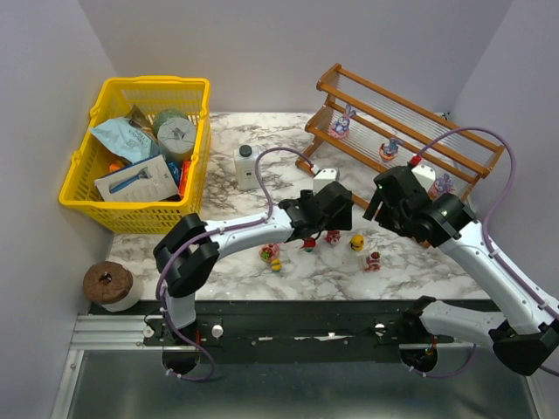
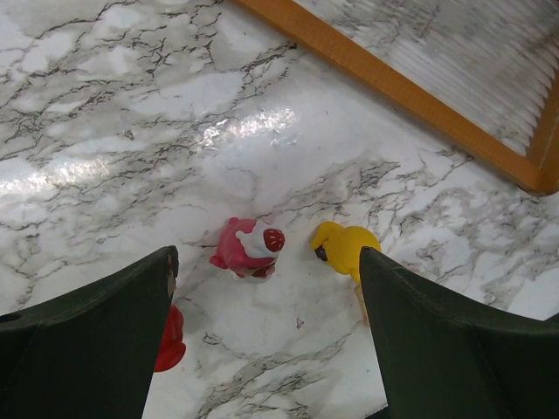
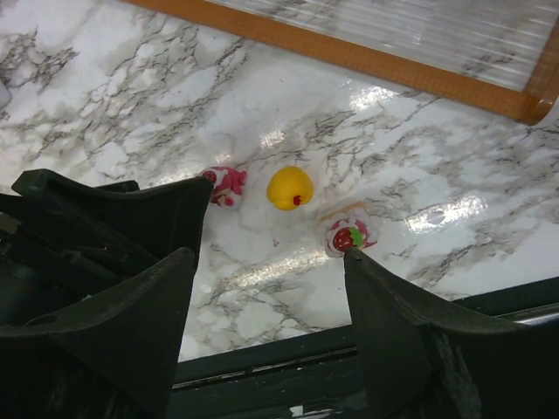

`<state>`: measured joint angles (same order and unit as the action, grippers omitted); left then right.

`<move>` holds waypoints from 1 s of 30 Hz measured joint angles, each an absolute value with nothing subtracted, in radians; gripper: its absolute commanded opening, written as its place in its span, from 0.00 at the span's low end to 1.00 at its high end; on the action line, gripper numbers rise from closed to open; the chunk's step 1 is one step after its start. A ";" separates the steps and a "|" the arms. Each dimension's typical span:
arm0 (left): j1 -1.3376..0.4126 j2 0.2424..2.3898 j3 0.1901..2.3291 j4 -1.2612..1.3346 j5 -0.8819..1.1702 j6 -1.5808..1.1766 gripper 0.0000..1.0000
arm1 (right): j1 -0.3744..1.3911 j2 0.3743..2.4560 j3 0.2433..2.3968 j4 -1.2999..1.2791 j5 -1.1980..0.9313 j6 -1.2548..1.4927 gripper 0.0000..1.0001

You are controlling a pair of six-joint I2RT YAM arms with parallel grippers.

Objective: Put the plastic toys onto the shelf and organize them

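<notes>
Several plastic toys lie on the marble table in front of the shelf (image 1: 410, 122): a pink-red figure (image 2: 249, 247), a yellow one (image 2: 345, 247), a red one (image 2: 172, 339) half hidden by my left finger, and a strawberry-topped one (image 3: 349, 236). Two more sit further left (image 1: 271, 257). Two pink-purple bunnies (image 1: 341, 122) and, between them, a red-orange cup with a blue figure stand on the shelf's lower tier. My left gripper (image 2: 266, 284) is open and empty, hovering just above the pink-red and yellow toys. My right gripper (image 3: 269, 262) is open and empty, higher up, over the same cluster near the shelf's front rail (image 3: 393, 61).
A yellow mesh basket (image 1: 196, 87) full of packets stands at the back left. A white bottle with a black cap (image 1: 248, 166) stands between the basket and the shelf. A brown-topped roll (image 1: 112, 284) sits at the front left corner. The two grippers (image 1: 316, 225) (image 1: 382, 202) are close together.
</notes>
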<state>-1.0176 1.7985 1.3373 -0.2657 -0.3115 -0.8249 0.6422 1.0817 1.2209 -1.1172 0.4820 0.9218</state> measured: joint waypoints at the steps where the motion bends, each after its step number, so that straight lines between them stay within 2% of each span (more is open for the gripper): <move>1: -1.029 1.818 1.362 -0.289 -0.329 -0.837 0.93 | 0.635 1.079 1.218 -1.121 0.482 0.915 0.78; 6: -1.072 1.877 1.428 -0.369 -0.396 -0.879 0.92 | 0.580 1.077 1.212 -1.122 0.474 0.872 0.78; 11: -1.099 1.911 1.449 -0.421 -0.426 -0.908 0.84 | 0.524 1.077 1.200 -1.116 0.442 0.821 0.78; 16: -1.104 1.964 1.451 -0.429 -0.427 -0.926 0.82 | 0.493 1.077 1.200 -1.109 0.422 0.775 0.78; 23: -1.102 1.991 1.451 -0.422 -0.444 -0.933 0.71 | 0.476 1.077 1.200 -1.100 0.413 0.737 0.77; 30: -1.102 1.994 1.451 -0.385 -0.470 -0.933 0.68 | 0.471 1.053 1.192 -1.100 0.407 0.731 0.77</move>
